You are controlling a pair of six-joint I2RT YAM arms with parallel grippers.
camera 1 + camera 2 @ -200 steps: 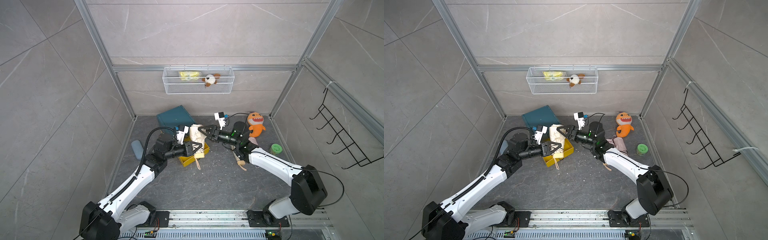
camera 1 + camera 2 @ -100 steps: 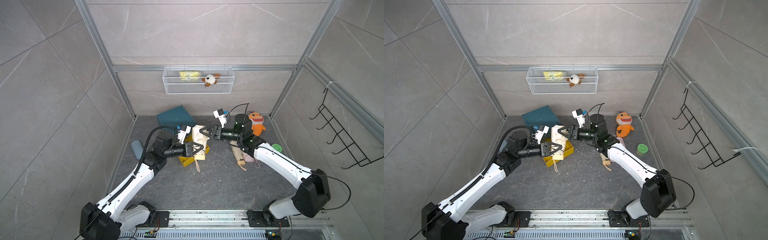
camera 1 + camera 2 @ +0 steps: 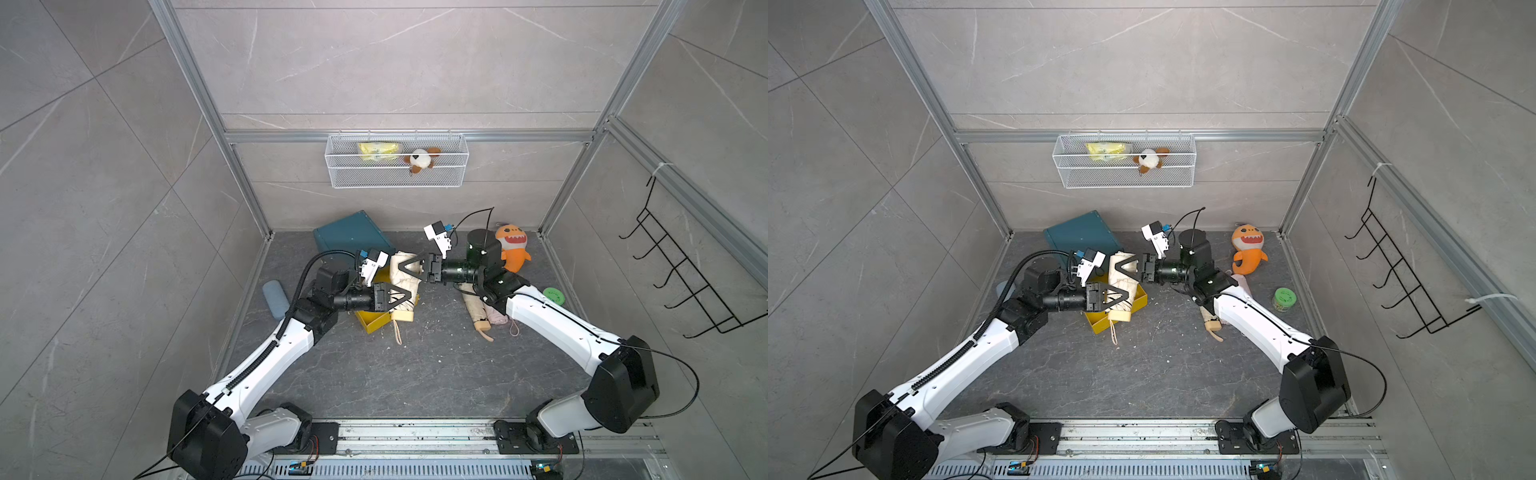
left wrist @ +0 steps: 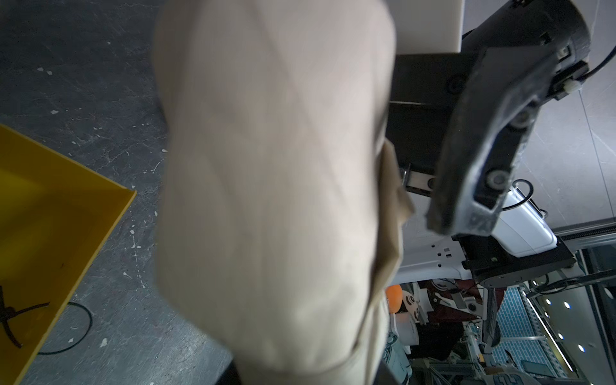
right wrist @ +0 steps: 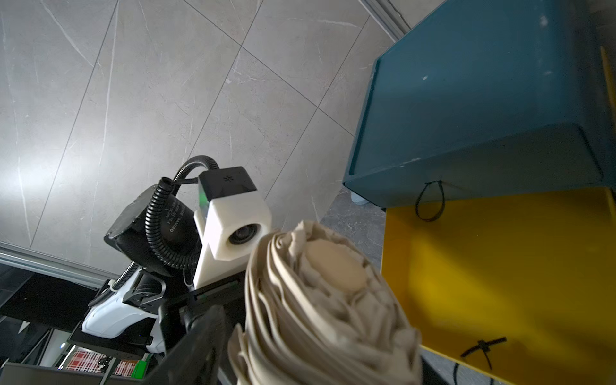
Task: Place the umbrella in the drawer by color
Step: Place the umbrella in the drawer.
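hanging over the yellow drawer (image 3: 372,323) at mid-frame in both top views, the beige umbrella (image 3: 403,314) is clamped near its handle by the left gripper (image 3: 405,296), likely so it can drop in as the nearest colour match. the right gripper (image 3: 400,268) straddles its top end with jaws apart, probably steadying it. counted: two grippers, one drawer, one teal box (image 3: 351,232), and two more umbrellas (image 3: 478,316) on the floor at right.

left wrist: the umbrella (image 4: 266,183) fills the centre, the drawer (image 4: 50,216) sits lower left, and a right finger (image 4: 483,140) stands clear of the cloth.

right wrist: the umbrella (image 5: 326,300) tip is at lower centre, with the drawer (image 5: 500,266) to its right.

Black triangular left hand (image 3: 413,296) and right hand (image 3: 393,267) are capping white-shelled, black-jointed arms (image 3: 552,324); ribbed black hose (image 3: 297,291) is running along the left arm (image 3: 266,365).
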